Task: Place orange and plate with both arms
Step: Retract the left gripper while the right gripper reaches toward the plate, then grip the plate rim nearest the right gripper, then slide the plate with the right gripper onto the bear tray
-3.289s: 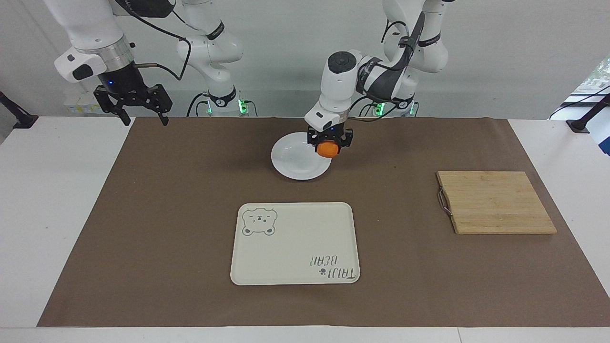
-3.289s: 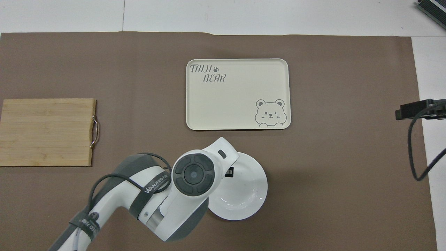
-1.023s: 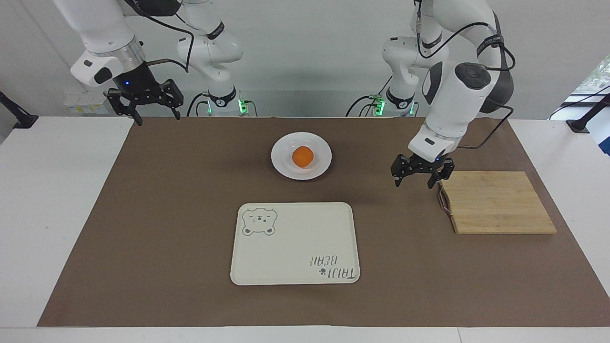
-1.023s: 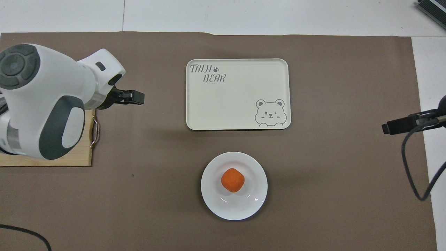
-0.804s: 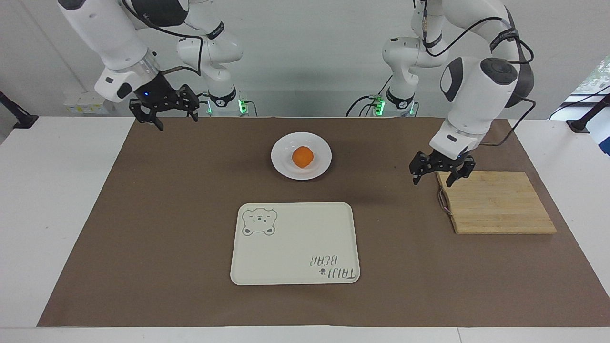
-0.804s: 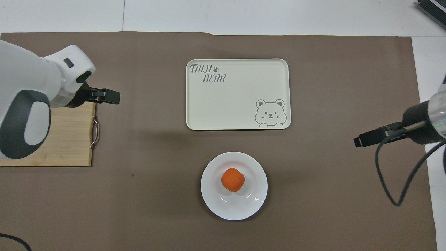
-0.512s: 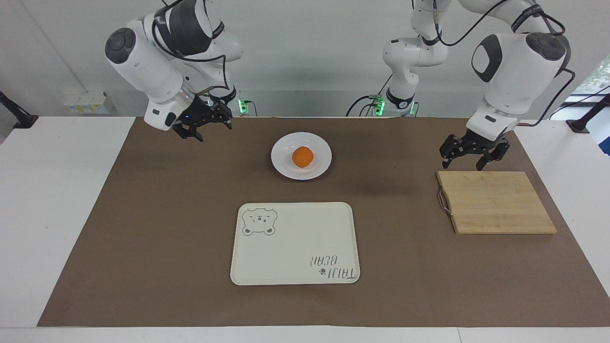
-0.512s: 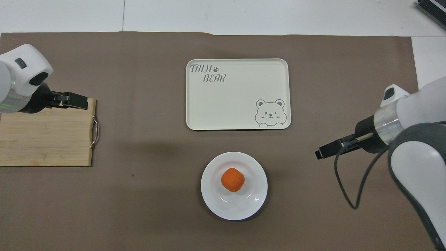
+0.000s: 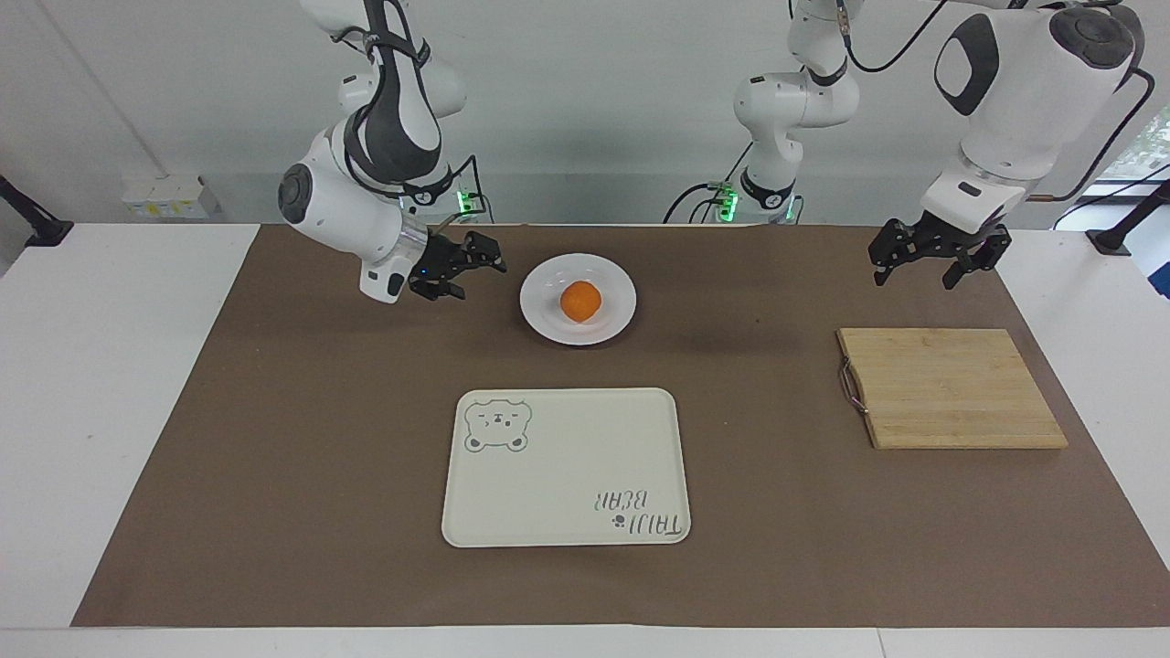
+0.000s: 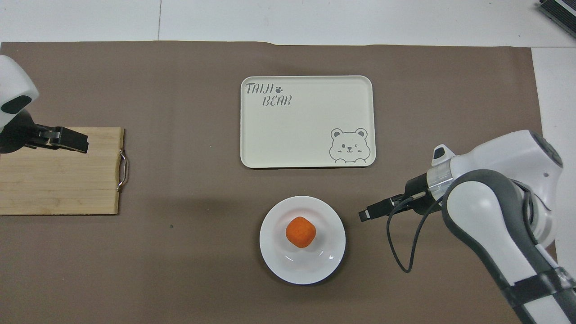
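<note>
Orange (image 9: 580, 301) sits in the middle of the plate (image 9: 617, 315), and I take that plate as my landmark for everything else. From my station I see the fruit resting on the white dish, touching nothing but the dish floor; in the overhead view the orange (image 10: 300, 232) is ringed by the bare rim of the plate (image 10: 274, 256).

Plate and fruit lie on the brown mat (image 9: 320, 411) that covers the counter (image 9: 91, 366), at the robots' end of the mat.

Right gripper (image 9: 477, 260) hangs just beside the plate, toward the right arm's end of the counter, well above the mat and pointing sideways at the dish. Its fingers stand apart and hold nothing, and I see a gap between it and the rim. The overhead view shows the same right gripper (image 10: 366, 214) short of the plate edge.

Farther from the robots than the plate lies the cream tray (image 9: 567, 466) with a bear drawing, bare, well apart from the dish.

Toward the left arm's end of the counter, well apart from the plate, lies the wooden cutting board (image 9: 951, 388). Left gripper (image 9: 914, 265) hangs high in the air over the board's handle side, fingers apart, holding nothing, waiting.
</note>
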### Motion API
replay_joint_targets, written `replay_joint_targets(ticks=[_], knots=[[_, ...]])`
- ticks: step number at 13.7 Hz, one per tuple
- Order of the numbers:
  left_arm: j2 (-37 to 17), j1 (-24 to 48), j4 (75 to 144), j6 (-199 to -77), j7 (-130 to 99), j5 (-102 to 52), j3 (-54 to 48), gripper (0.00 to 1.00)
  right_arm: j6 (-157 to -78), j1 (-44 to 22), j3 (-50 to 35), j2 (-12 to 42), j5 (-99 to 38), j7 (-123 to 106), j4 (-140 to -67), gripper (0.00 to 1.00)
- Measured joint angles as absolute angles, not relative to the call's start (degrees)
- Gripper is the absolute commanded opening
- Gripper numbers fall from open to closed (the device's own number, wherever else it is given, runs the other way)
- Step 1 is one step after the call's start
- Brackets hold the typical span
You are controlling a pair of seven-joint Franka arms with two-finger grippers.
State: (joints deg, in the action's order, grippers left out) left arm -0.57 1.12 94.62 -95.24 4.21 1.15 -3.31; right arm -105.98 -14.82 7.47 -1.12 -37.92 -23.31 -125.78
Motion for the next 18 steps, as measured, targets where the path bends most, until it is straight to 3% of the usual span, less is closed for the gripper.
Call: replay_joint_targets(ticks=[7, 18], knots=[[0.2, 1.1, 92.0, -91.3, 4.2, -0.1, -3.0, 1.0, -111.2, -15.3, 7.6, 5.6, -53.9, -37.9, -134.8, 1.0], [0.7, 1.0, 90.3, -89.9, 4.2, -0.3, -2.8, 1.0, -117.3, -20.7, 7.5, 5.8, -61.9, -37.5, -137.9, 1.0]])
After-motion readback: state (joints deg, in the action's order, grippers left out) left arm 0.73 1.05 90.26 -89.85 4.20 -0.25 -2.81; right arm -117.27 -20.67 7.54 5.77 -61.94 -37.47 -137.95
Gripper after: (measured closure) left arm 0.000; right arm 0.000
